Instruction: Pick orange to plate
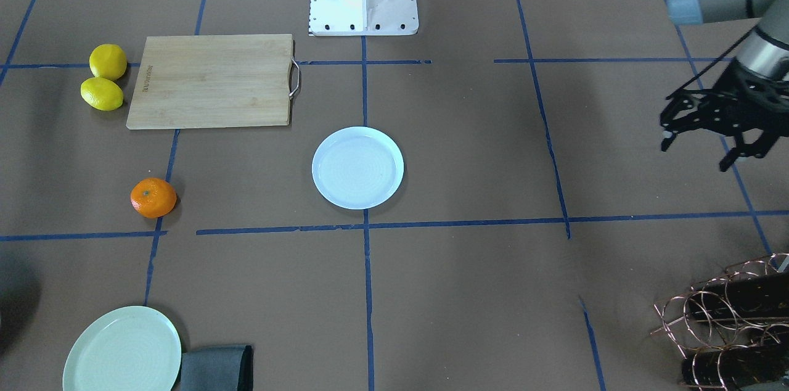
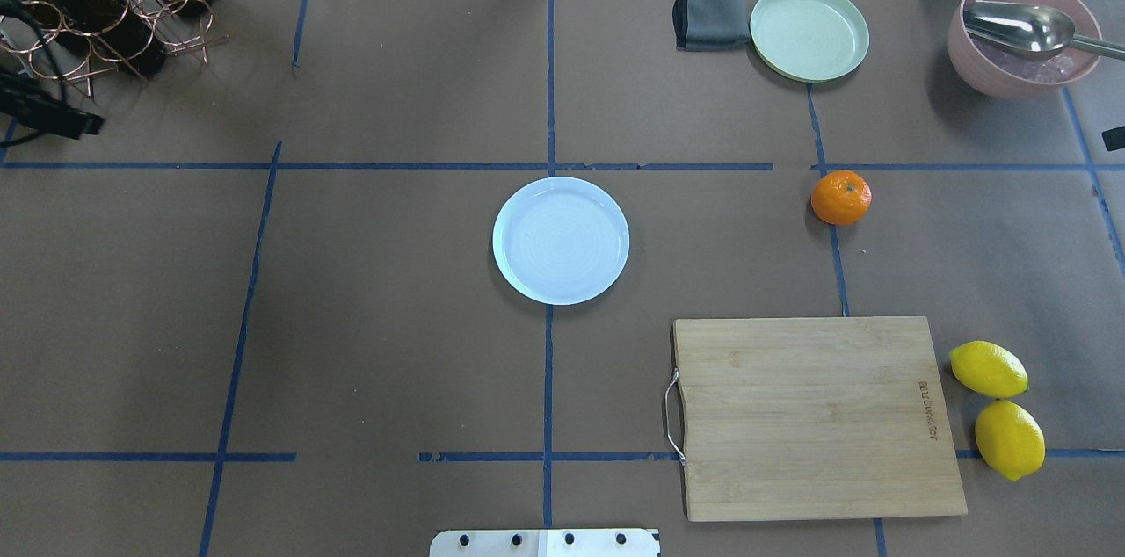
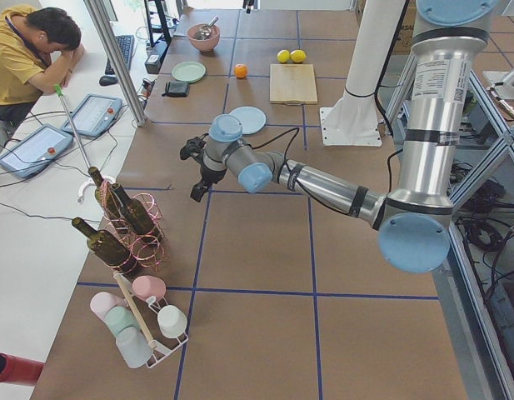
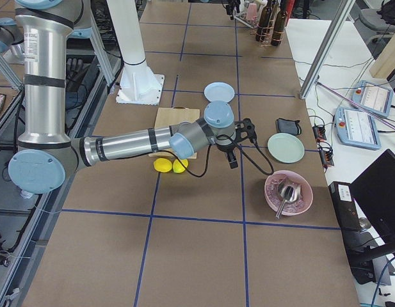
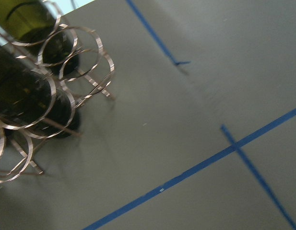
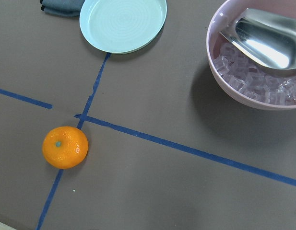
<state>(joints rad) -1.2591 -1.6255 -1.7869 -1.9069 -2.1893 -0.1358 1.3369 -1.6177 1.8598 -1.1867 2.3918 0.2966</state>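
1. The table [image 2: 369, 320] is covered in brown paper gridded with blue tape. An operator [image 3: 27, 50] sits at a side desk.
2. The orange [image 2: 841, 198] rests on a tape line, well apart from the plate [image 2: 561, 240] at the centre.
3. The left gripper [image 1: 696, 150] hangs with its fingers spread. The right gripper [image 4: 239, 144] shows only in a side view, its fingers also spread.
4. The right wrist view shows the bowl [image 6: 211, 57] with ice and a scoop [image 6: 267, 40]. The front view lacks the bowl.
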